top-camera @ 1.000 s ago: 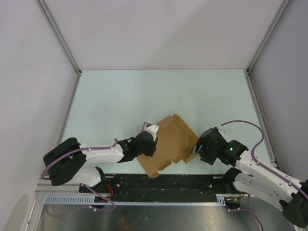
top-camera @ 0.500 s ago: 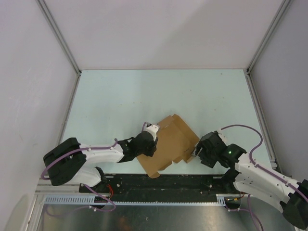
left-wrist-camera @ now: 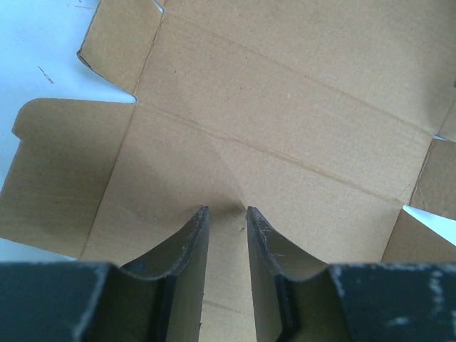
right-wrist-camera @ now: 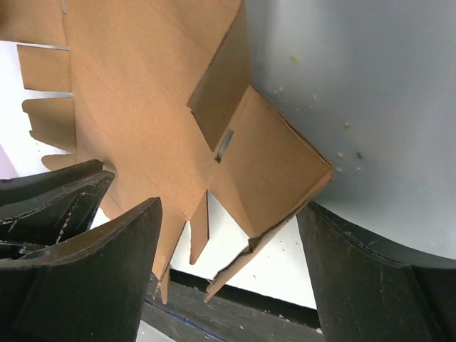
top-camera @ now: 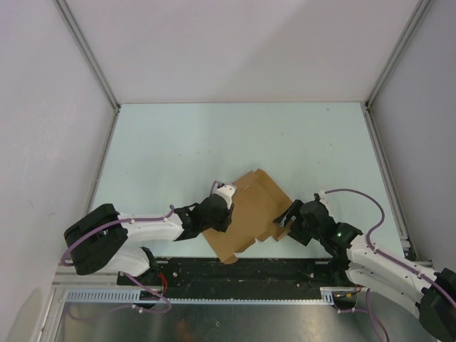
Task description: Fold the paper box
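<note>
The paper box [top-camera: 253,203] is a brown die-cut cardboard sheet lying mostly flat near the table's front edge, with its flaps spread out. My left gripper [top-camera: 228,212] is over its left side. In the left wrist view its fingertips [left-wrist-camera: 199,217] press on an inner panel [left-wrist-camera: 285,107], a narrow gap apart with nothing pinched between them. My right gripper [top-camera: 286,219] stands wide open at the sheet's right corner. In the right wrist view a half-raised corner flap [right-wrist-camera: 274,164] sits between the spread fingers [right-wrist-camera: 121,256] of that gripper [right-wrist-camera: 229,206], touching neither.
A black strip [top-camera: 235,271] runs along the near table edge just below the box. White enclosure walls with metal posts [top-camera: 85,53] border the pale table [top-camera: 214,142] on three sides.
My right gripper has opened wider and slid a little down and left along the box's right corner. The left gripper and the sheet have stayed put.
</note>
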You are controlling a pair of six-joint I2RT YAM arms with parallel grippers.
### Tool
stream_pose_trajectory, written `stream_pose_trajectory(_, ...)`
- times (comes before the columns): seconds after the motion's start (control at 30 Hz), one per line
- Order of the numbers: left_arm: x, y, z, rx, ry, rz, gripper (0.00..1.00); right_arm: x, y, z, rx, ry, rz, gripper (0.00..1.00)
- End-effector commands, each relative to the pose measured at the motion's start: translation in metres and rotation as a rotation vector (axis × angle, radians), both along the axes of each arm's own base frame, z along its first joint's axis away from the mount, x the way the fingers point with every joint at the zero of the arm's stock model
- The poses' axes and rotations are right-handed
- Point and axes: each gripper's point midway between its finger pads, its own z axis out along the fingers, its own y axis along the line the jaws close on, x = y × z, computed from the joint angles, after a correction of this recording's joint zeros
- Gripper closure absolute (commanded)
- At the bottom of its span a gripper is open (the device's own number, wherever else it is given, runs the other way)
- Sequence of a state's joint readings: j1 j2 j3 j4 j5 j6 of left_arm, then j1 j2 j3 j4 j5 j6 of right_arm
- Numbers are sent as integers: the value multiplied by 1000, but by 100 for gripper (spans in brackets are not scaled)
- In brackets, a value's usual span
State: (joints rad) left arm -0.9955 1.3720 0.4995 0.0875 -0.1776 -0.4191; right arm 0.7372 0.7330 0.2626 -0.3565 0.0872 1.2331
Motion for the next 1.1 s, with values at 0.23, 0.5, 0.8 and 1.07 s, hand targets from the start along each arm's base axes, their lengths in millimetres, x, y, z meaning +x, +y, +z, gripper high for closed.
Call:
stream_pose_trajectory(0.23, -3, -7, 2, -9, 17, -17, 67, 17, 15, 27, 78, -135, 33, 16)
stream_pose_trajectory(0.5, -3, -7, 1, -7, 21, -17, 68, 19, 21, 48, 126, -175, 47, 14)
stream_pose_trajectory(0.8, -4, -6, 0, -3, 23, -19, 68, 29, 36, 66, 166, -218, 71, 13)
stream_pose_trajectory(1.07, -4, -6, 0, -4, 25, -20, 68, 37, 46, 81, 200, -248, 83, 13)
